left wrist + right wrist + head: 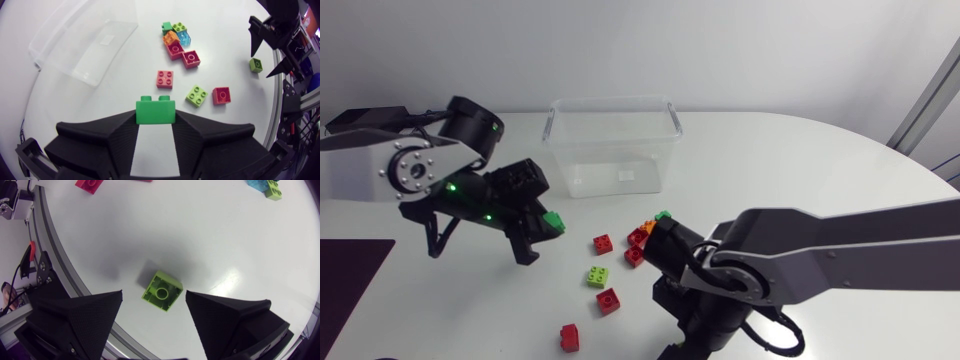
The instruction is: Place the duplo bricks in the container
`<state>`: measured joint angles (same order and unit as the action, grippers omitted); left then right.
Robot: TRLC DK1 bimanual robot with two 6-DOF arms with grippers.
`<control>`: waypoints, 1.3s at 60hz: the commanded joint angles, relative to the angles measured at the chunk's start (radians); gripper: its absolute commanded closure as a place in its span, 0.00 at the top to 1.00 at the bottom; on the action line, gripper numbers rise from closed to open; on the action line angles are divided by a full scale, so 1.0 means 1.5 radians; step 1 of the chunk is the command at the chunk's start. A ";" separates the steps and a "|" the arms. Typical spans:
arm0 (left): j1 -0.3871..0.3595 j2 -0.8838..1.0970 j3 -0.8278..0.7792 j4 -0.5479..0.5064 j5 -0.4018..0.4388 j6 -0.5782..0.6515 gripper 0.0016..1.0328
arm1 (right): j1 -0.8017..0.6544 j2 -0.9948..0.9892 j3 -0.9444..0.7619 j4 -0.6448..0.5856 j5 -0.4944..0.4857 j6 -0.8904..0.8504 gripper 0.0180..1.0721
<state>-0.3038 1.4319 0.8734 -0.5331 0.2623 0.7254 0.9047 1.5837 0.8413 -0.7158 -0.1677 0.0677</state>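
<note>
Holds a green brick (pixel 156 111) in the left pincer (pixel 156 120), clamped from both sides with studs up. Lifts it clear of the surface (pixel 800 160) in the head view, near the container (pixel 610 140) but not yet over it, most likely for a drop past the near wall. Shows no brick inside that clear, open-topped box so far.

Hovers the right pincer (pixel 154 294) low beside the rounded edge of the surface, fingers wide apart. Straddles a small lime brick (pixel 162 291) there without touching it on either side. Finds that brick lying flat, hollow side up, skewed to the line of the fingers. Probably calls for a slight wrist turn before closing, to meet flat faces rather than corners and avoid a squirt toward the edge.

Leaves plenty more to collect between the two arms:
- loose red bricks (pixel 603 243), set apart from one another with room for fingers on each side
- a lime four-stud brick (pixel 598 276) among them
- a tight huddle of bricks (pixel 642 232), orange, green, red and pale blue, touching each other, so harder to pinch singly and perhaps best left till last
</note>
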 commanded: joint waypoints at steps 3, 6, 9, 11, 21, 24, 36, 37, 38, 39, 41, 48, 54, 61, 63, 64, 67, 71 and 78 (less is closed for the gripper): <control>0.020 -0.034 0.059 -0.019 0.013 0.015 0.33 | 0.008 0.035 0.012 0.014 0.011 0.021 0.80; 0.025 -0.038 0.076 -0.029 0.013 0.015 0.33 | 0.008 0.040 0.010 0.026 0.016 0.023 0.72; 0.029 -0.041 0.090 -0.031 0.013 0.013 0.33 | 0.007 0.043 0.007 0.034 0.024 0.024 0.66; 0.030 -0.041 0.099 -0.033 0.014 0.013 0.33 | 0.006 0.044 0.005 0.040 0.024 0.025 0.63; 0.044 -0.024 0.148 -0.011 0.019 -0.017 0.33 | 0.003 0.044 -0.009 0.063 0.048 0.023 0.35; 0.045 -0.016 0.161 -0.004 0.020 -0.023 0.33 | 0.002 0.036 -0.015 0.062 0.051 0.019 0.30; 0.045 0.030 0.212 0.048 0.034 -0.065 0.33 | -0.005 -0.013 -0.031 0.055 0.067 0.009 0.26; 0.044 0.034 0.218 0.048 0.034 -0.067 0.33 | -0.006 -0.015 -0.031 0.053 0.068 0.008 0.26; 0.044 0.041 0.228 0.050 0.034 -0.070 0.33 | -0.008 -0.019 -0.031 0.050 0.069 0.007 0.26; 0.044 0.045 0.232 0.052 0.034 -0.073 0.33 | -0.010 -0.022 -0.031 0.049 0.070 0.007 0.26; 0.044 0.057 0.242 0.063 0.037 -0.083 0.33 | -0.015 -0.030 -0.032 0.044 0.074 0.006 0.26; 0.042 0.113 0.282 0.097 0.037 -0.100 0.34 | -0.030 -0.064 -0.029 0.030 0.087 0.002 0.26; 0.044 0.173 0.322 0.117 0.037 -0.104 0.34 | -0.055 -0.105 -0.014 0.003 0.095 -0.008 0.26; 0.045 0.249 0.377 0.132 0.037 -0.109 0.35 | -0.083 -0.141 0.009 -0.022 0.106 -0.022 0.26; 0.045 0.272 0.394 0.133 0.037 -0.110 0.36 | -0.091 -0.146 0.016 -0.027 0.108 -0.025 0.26; 0.046 0.286 0.407 0.133 0.037 -0.111 0.36 | -0.094 -0.148 0.020 -0.029 0.110 -0.026 0.26; 0.048 0.318 0.433 0.132 0.037 -0.112 0.36 | -0.103 -0.153 0.027 -0.032 0.112 -0.030 0.26; 0.050 0.351 0.464 0.132 0.036 -0.114 0.37 | -0.108 -0.156 0.032 -0.032 0.117 -0.031 0.26; 0.054 0.393 0.508 0.132 0.026 -0.122 0.41 | -0.116 -0.158 0.048 -0.032 0.122 -0.031 0.26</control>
<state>-0.2359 1.9736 1.5661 -0.3428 0.3069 0.5728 0.7429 1.3533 0.8856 -0.7441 0.0059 0.0330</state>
